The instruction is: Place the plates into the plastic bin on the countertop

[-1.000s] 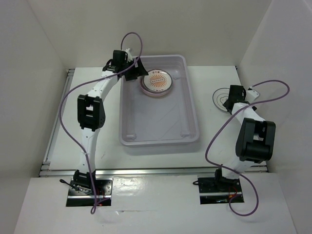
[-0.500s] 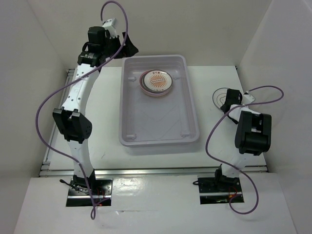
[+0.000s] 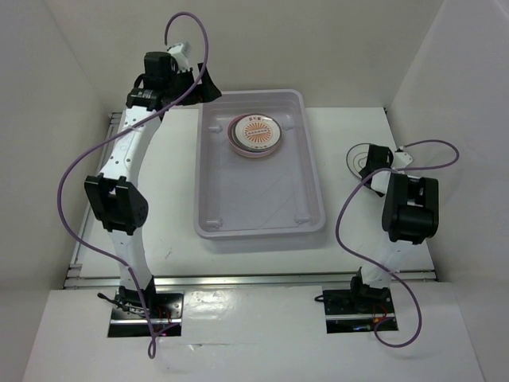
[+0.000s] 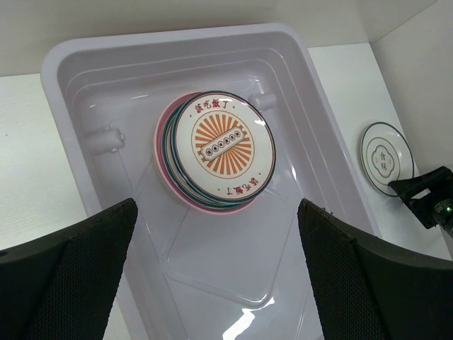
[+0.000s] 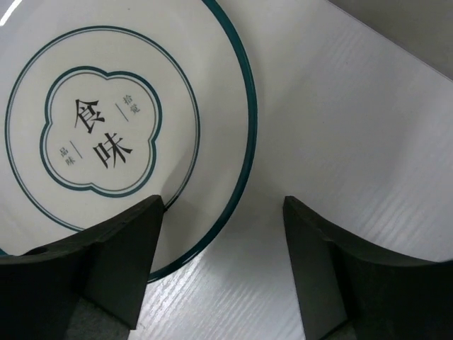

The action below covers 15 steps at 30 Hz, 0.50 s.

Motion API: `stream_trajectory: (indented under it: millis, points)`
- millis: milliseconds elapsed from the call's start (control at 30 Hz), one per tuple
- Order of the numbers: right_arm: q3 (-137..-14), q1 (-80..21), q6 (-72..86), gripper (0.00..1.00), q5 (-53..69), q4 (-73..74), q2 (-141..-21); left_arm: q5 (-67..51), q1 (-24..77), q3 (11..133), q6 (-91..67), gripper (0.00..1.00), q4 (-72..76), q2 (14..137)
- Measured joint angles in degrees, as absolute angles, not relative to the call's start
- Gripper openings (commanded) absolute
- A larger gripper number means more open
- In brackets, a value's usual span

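Left pincer [image 4: 216,212]: spread wide, nothing in it, hanging in the air over the far left corner of the bin [image 4: 64,78]. Below it, framed between its two fingers, is the bin floor with a stack of plates [image 4: 212,152]. The top plate [image 4: 225,145] is white with an orange sunburst. Dark-edged rims show under it, and a pink plate [image 4: 161,173] sticks out at the bottom. In the overhead view the stack sits toward the bin's far end; the rest of the floor is bare. Off to this pincer's right, outside the bin, one more plate lies flat on the tabletop [image 4: 21,142].

Right pincer [image 5: 221,212]: low over the tabletop, fingers apart, not pinching anything. That last plate [image 5: 106,134] is right under it: white, dark-green rim, a green clover outline with black characters in the middle. Its edge runs through the gap between the fingers. The left finger [image 5: 92,269] overlaps the plate and the right finger [image 5: 354,283] is over bare tabletop beside it. Can't tell whether either finger touches the plate. The plate is well apart from the bin, on this pincer's left.
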<state>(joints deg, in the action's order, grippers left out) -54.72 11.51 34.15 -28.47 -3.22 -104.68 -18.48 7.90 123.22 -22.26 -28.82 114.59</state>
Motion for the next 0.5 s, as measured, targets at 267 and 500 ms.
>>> stream_trajectory:
  millis: [267, 500]
  points:
    - [-60.7, 11.7, 35.0, 0.30, -26.4, -4.0, -109.5, -18.6, 6.9, 123.2, -22.4, 1.00, -28.8, 114.6]
    - [-65.1, 11.9, 36.1, 0.03, -21.8, -4.9, -112.4, -19.1, 6.0, 122.4, -22.4, 1.00, -29.0, 114.8]
